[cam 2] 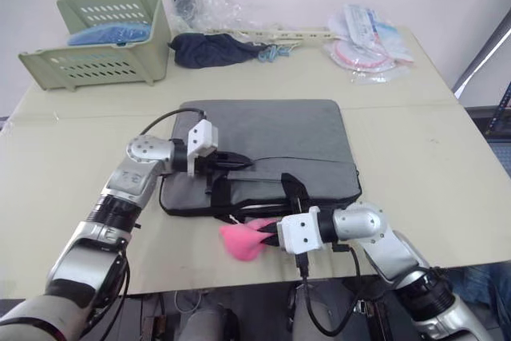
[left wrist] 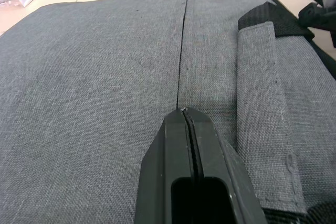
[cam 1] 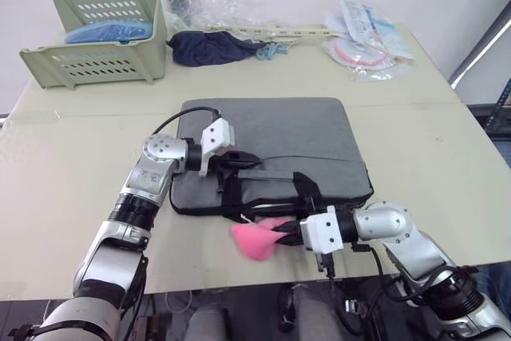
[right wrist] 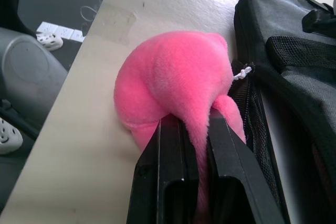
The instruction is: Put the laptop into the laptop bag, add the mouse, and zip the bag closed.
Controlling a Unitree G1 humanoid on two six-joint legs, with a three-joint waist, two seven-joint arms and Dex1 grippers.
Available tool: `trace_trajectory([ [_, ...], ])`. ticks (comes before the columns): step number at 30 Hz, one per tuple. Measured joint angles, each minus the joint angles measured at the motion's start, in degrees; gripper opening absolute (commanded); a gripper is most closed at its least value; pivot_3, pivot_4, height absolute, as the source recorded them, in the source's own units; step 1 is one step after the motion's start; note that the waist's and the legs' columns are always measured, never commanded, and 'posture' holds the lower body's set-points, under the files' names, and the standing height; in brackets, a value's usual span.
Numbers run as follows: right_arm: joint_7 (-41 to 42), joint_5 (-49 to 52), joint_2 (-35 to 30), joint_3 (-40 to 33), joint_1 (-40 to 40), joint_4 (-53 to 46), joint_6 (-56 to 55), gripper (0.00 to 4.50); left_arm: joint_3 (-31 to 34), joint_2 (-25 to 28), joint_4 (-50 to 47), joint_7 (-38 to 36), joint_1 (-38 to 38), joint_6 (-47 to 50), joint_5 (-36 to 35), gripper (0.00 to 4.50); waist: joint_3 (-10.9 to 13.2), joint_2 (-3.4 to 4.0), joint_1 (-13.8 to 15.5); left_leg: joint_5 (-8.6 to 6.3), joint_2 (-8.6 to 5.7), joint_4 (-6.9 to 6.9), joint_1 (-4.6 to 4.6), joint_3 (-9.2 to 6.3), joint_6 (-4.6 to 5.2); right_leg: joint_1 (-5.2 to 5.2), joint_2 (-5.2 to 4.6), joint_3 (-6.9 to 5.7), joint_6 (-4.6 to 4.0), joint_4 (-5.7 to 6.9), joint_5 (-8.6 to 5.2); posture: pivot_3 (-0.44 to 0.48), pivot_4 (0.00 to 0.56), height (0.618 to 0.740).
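Note:
The grey laptop bag (cam 1: 275, 129) lies flat in the middle of the table, its black handles (cam 1: 306, 188) toward the front. My left gripper (cam 1: 254, 160) is shut, its tips (left wrist: 182, 113) resting on the bag's top at the dark zipper line (left wrist: 181, 45). Just in front of the bag, my right gripper (cam 1: 281, 234) is shut on a pink plush toy (right wrist: 168, 77) that lies on the table against the bag's front edge. The laptop and the mouse are out of view.
A green basket (cam 1: 96, 57) holding a blue item stands at the back left. A dark blue cloth (cam 1: 209, 47) and clear plastic packets (cam 1: 367, 37) lie along the back. The table's front edge (cam 1: 200, 281) runs just below the pink toy.

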Motion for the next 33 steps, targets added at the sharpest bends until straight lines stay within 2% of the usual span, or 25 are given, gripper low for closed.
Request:
trace_trajectory([
  [8,-1.3,4.8,-5.2,-7.6,5.9,-8.6,7.2,0.03,-1.8,1.3,-1.1,1.7,0.4,-0.2,2.8,0.0,-0.1,-0.07,0.5,-0.04,0.0,0.02,0.06,0.02,0.08,0.06,-0.01,0.02,-0.02,-0.03,0.02,0.0,0.15,0.74],
  [13,-2.1,6.5,-7.2,-11.6,10.9,-11.9,9.8,0.03,-2.6,1.4,-1.1,3.3,1.2,-3.3,4.2,0.0,-0.1,-0.06,0.5,-0.09,0.02,-0.14,0.36,-0.02,0.14,0.7,-0.01,-0.03,-0.02,-0.24,0.01,0.0,0.15,0.74],
  [16,-2.4,6.9,-8.4,-14.2,13.8,-13.2,10.1,0.03,-2.8,1.6,-1.1,3.5,1.4,-4.2,4.3,0.0,-0.2,-0.04,0.5,-0.11,0.02,-0.17,0.39,-0.05,0.18,0.75,-0.02,-0.04,-0.02,-0.3,0.01,0.0,0.15,0.74],
  [26,-3.0,8.4,-11.2,-26.0,22.5,-12.5,9.6,0.03,-2.9,2.1,-0.1,3.5,1.4,-5.8,4.3,0.0,-0.2,0.03,0.6,-0.11,0.02,-0.19,0.42,-0.03,0.19,0.81,-0.01,-0.05,-0.01,-0.35,0.02,0.0,0.15,0.74],
  [33,-3.0,14.1,-11.1,-33.9,29.3,-12.6,12.5,0.03,-3.4,1.9,1.7,3.5,0.6,-7.3,4.3,0.0,-0.3,0.17,0.9,-0.12,0.01,-0.18,0.43,-0.03,0.2,0.82,-0.02,-0.02,0.0,-0.35,0.03,0.0,0.15,0.74],
])
